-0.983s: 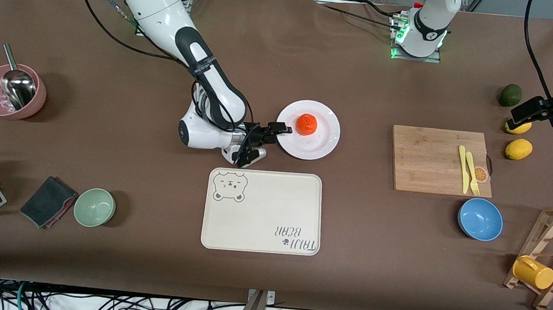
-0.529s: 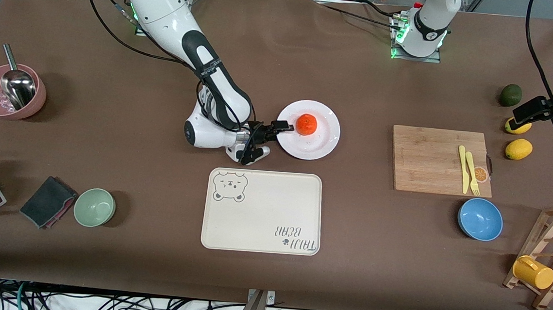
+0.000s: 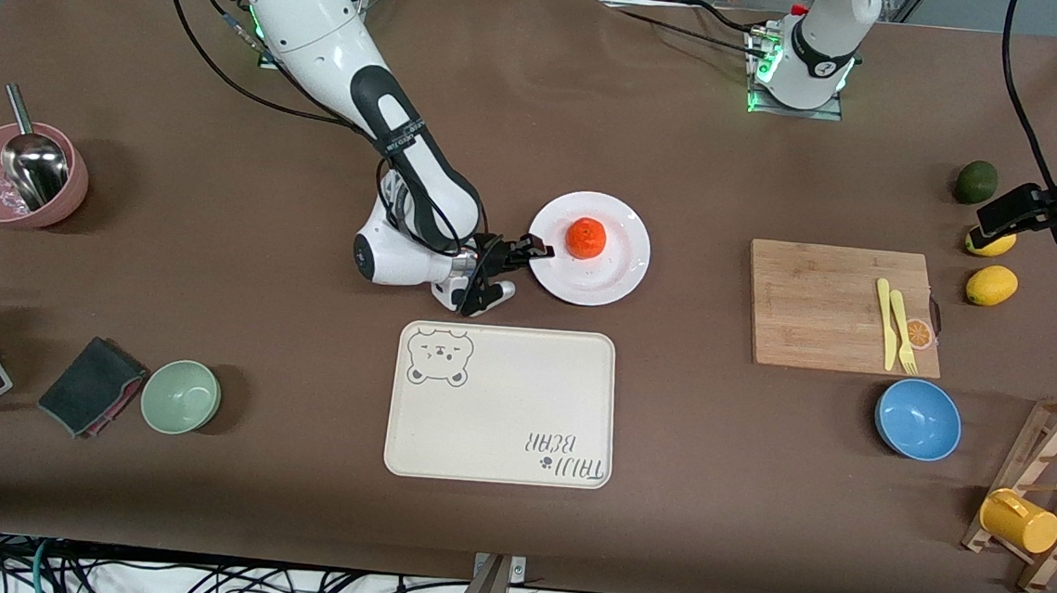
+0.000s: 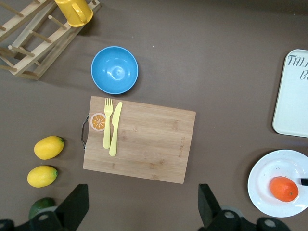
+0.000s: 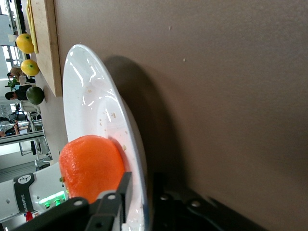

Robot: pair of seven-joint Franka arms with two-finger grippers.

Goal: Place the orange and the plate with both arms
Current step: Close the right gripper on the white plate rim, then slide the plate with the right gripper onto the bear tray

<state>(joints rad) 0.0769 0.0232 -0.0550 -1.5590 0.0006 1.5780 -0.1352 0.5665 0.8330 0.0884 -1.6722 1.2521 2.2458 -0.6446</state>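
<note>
The orange sits in the middle of the white plate, which lies flat on the table just farther from the front camera than the bear tray. My right gripper is at the plate's rim on the right arm's side. In the right wrist view its fingers pinch the rim, one on top beside the orange and one under the plate. My left gripper hangs open and empty high over the lemons. Its wrist view shows the plate and orange from far off.
The cream bear tray lies nearer the front camera than the plate. A cutting board with yellow cutlery, a blue bowl, two lemons, a dark green fruit and a mug rack are toward the left arm's end. A green bowl and a pink bowl are toward the right arm's end.
The right arm's elbow and wrist have shifted a little toward the plate while its fingers stay at the rim. The plate, the orange and the left arm have barely moved.
</note>
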